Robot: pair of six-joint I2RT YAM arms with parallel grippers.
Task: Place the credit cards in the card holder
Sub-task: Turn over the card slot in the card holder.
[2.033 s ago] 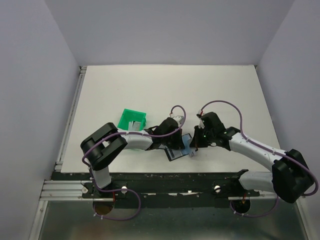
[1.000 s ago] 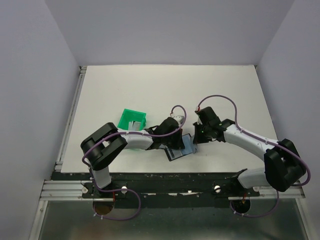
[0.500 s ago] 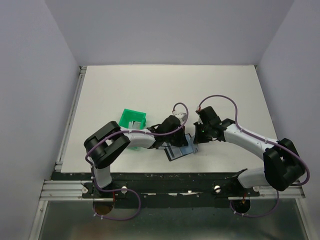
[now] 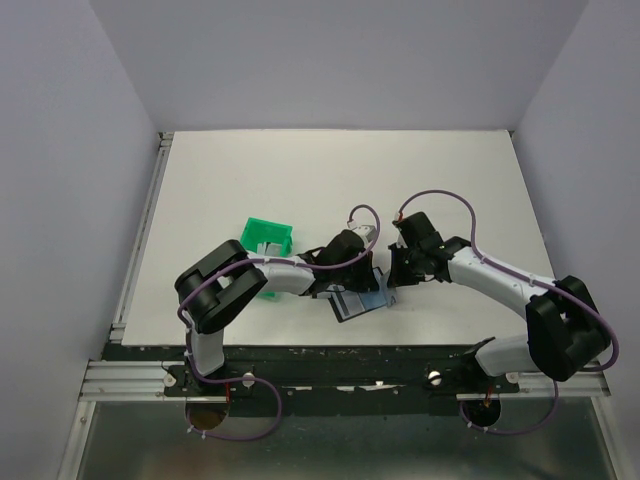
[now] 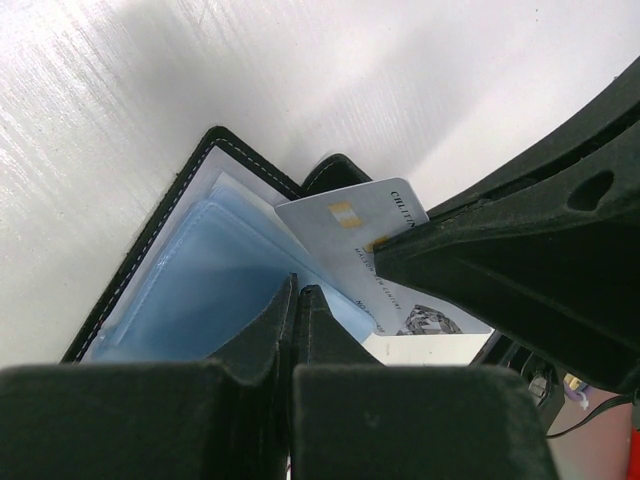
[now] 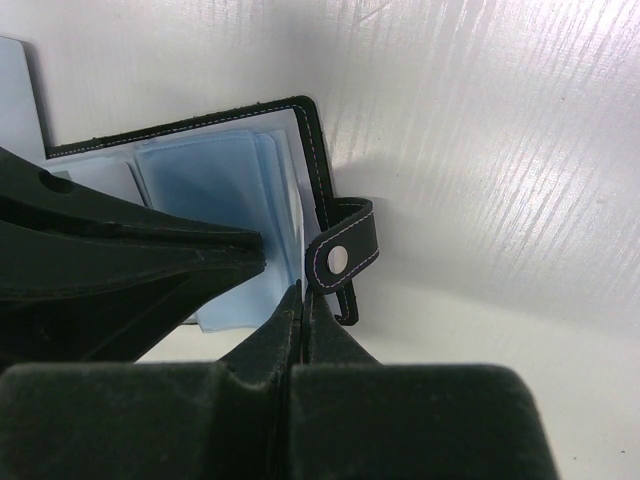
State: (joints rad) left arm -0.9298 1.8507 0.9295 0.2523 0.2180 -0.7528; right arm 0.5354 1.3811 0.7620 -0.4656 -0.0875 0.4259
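The black card holder (image 4: 358, 304) lies open on the table between both grippers, its pale blue sleeves (image 5: 215, 280) facing up. A silvery-grey credit card (image 5: 345, 225) sits slanted in it, its lower edge tucked among the sleeves. My left gripper (image 5: 298, 292) is shut, tips resting on the blue sleeves; from above it (image 4: 345, 289) is at the holder's right part. My right gripper (image 6: 303, 292) is shut, tips at the sleeves' edge beside the strap with the light stud (image 6: 340, 260); from above it (image 4: 392, 285) is at the holder's right edge.
A green plastic bin (image 4: 268, 238) stands just left of the left wrist, with something white inside. The white table (image 4: 330, 180) stretches back to grey walls. A metal rail (image 4: 140, 240) runs along its left edge.
The left arm has crept slightly right and back over the holder. The right gripper turned slightly at the holder's right edge and has held there. Both stay shut.
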